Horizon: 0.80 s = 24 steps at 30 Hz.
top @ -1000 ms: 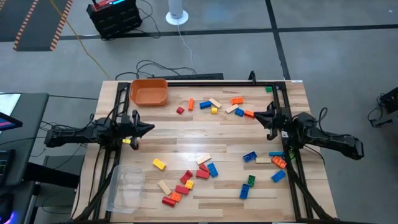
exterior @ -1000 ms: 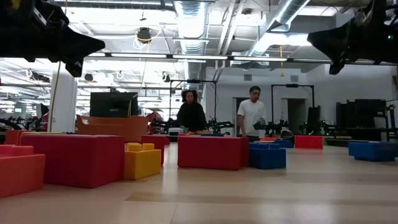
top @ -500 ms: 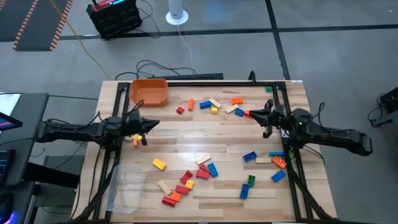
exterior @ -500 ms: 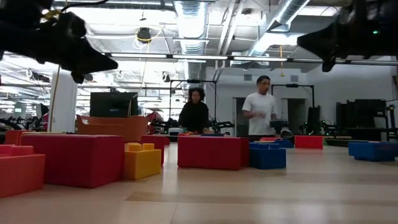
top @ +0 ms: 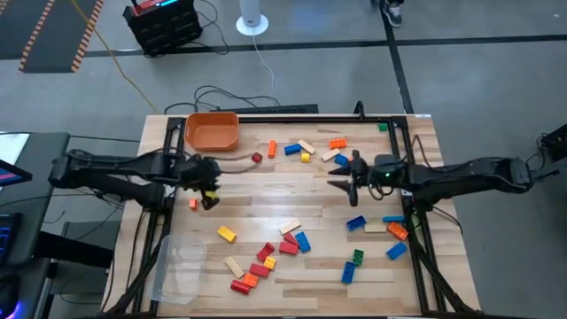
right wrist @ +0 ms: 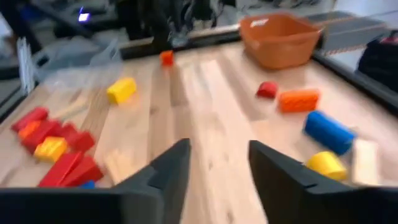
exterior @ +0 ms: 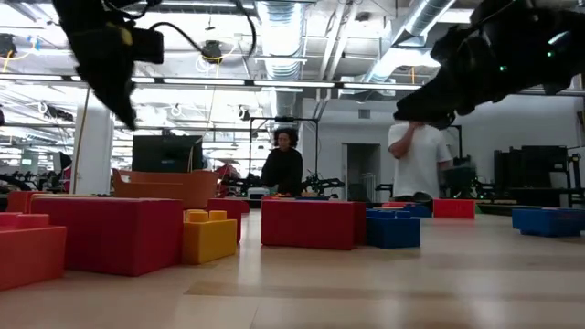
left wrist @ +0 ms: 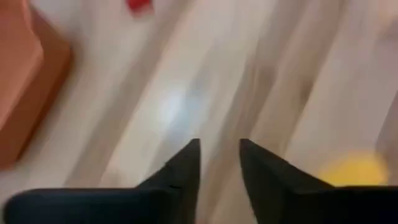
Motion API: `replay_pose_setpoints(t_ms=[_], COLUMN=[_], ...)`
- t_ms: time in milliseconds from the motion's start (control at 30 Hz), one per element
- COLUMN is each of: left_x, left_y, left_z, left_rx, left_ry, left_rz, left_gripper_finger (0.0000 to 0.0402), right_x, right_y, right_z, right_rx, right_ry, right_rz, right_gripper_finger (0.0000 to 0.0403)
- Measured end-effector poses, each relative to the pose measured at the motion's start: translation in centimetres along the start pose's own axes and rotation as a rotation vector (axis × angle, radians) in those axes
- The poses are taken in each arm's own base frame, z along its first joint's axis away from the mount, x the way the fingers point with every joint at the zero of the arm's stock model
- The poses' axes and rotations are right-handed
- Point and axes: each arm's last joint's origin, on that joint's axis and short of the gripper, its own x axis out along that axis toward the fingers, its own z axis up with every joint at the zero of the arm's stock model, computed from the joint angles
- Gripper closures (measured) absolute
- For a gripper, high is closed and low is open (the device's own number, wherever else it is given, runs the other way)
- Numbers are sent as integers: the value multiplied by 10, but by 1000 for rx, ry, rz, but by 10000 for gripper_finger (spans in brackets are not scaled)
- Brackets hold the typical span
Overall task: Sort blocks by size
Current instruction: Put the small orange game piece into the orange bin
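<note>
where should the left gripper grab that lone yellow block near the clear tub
Grip the yellow block across its two long sides, coming straight down from above. It lies flat and angled on the table with bare wood all round, so the left gripper should turn to match its slant. The fingers stand slightly apart.

High view straight down over the whole table [top: 266, 190], low view level at tabletop facing the room, wrist views close above the wood, right wrist and high views sharing the orange bin [right wrist: 283, 38].
</note>
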Motion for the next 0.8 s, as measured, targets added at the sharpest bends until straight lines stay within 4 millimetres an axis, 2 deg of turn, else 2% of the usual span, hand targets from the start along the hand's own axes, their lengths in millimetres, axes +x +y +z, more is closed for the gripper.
replay_pose_setpoints(t_ms=[167, 367, 533, 667, 800], left_x=[7, 25, 37, 48, 54], left_y=[-10, -25, -40, -47, -45], left_z=[-9, -13, -18, -34, -49], left_rx=[151, 186, 301, 408, 398], left_ry=[335, 490, 561, 614, 648], left_rz=[81, 115, 113, 120, 153], left_gripper_finger=[212, 154, 141, 140, 140], right_x=[11, 16, 15, 16, 20], right_y=[5, 8, 12, 17, 20], right_z=[-9, -12, -13, -15, -20], right_rx=[-32, -55, -60, -74, -92], right_ry=[43, 49, 49, 62, 86], right_rz=[-8, -20, -10, -5, -15], right_gripper_finger=[136, 127, 127, 126, 126])
